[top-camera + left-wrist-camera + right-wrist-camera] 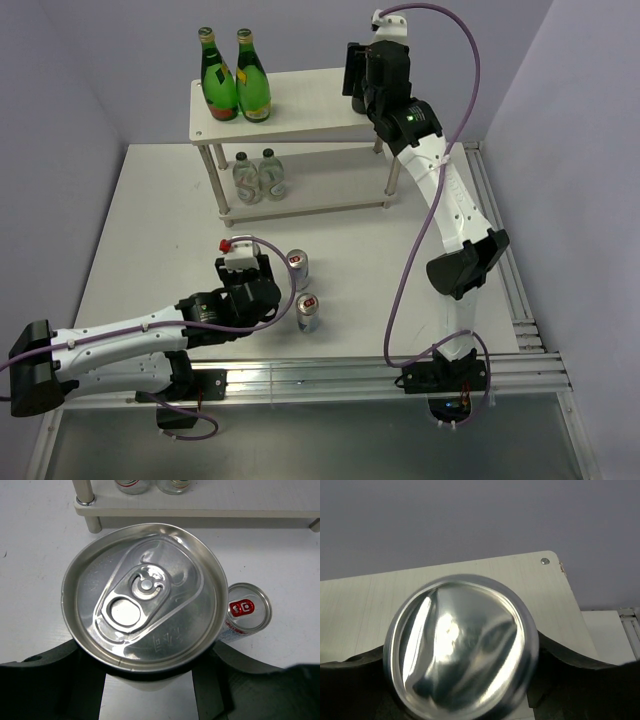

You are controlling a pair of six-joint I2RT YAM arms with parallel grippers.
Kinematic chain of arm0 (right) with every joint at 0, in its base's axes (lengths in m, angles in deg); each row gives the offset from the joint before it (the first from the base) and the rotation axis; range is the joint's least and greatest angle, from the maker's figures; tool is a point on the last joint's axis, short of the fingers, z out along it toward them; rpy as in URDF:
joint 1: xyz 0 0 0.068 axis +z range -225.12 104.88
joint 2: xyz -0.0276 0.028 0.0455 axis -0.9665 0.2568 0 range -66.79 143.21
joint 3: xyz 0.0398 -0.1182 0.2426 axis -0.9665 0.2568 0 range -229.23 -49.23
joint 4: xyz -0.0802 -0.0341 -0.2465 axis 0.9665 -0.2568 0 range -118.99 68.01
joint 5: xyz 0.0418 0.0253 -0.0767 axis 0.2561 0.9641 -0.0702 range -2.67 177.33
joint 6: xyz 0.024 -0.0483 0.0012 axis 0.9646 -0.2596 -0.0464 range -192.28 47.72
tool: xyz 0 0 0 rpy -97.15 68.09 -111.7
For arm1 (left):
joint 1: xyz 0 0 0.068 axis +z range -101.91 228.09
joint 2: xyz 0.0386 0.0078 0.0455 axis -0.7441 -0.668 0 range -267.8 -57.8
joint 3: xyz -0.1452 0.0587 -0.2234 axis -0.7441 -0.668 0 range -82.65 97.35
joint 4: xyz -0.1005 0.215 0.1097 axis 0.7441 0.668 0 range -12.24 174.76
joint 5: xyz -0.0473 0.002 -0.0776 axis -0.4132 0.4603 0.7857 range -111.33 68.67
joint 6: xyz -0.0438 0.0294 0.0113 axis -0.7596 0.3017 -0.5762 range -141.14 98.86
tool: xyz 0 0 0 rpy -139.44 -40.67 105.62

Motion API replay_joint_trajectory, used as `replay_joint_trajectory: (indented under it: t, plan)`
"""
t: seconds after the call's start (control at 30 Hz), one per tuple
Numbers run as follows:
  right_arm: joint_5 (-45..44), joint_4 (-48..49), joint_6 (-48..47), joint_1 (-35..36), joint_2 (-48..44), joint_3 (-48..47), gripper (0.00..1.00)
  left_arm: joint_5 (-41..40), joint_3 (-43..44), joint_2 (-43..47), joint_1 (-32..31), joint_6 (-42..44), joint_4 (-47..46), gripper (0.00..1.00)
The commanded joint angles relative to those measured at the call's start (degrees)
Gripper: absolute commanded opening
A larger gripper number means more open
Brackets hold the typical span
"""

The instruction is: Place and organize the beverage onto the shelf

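1. Tabletop [160,240]: carries the shelf along its far edge. Far silver can [297,268] and near silver can [308,312] stand upright near the middle, long axes vertical, red tabs up.
2. Shelf [300,110]: green glass bottles [237,75] at the top board's left end, clear bottles [258,175] at the lower board's left end, all upright.
3. Right gripper [462,667]: opening around the dome-ended can [462,647] over the top board's right end, close to its corner. Risk: let go too near that edge, tips off. Smooth tabless end faces the wrist camera, likely the base, so possibly inverted. Long axis along the fingers, roughly vertical. Contact with the board: cannot tell.
4. Left gripper [147,677]: jaws pressed on the pull-tab can [142,605], just left of the silver cans, shelf beyond. Tab end up, long axis vertical, body colour hidden. Risk: swinging right on the lift knocks a silver can over.
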Motion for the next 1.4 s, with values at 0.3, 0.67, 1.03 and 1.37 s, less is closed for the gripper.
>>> replay_joint_trajectory:
  t: [0.3, 0.67, 1.03, 1.37]
  plan:
    - [-1.6, 4.9, 0.3, -0.3, -1.8, 1.6, 0.80, -3.0, 3.2, 1.2, -0.3, 0.8, -4.1, 0.00]
    - [-1.4, 8.6, 1.3, -0.3, -7.3, 10.7, 0.97, -5.3, 7.0, 2.2, -0.3, 3.5, -0.9, 0.00]
    - [5.2, 13.5, 3.6, 0.1, -17.4, 25.4, 1.00, -6.9, 11.7, 2.2, -0.3, 8.3, -1.5, 0.00]
    - [2.0, 19.9, 7.8, 5.6, -40.0, 51.1, 1.00, -0.3, 25.3, -0.2, 1.7, 36.7, -20.6, 0.00]
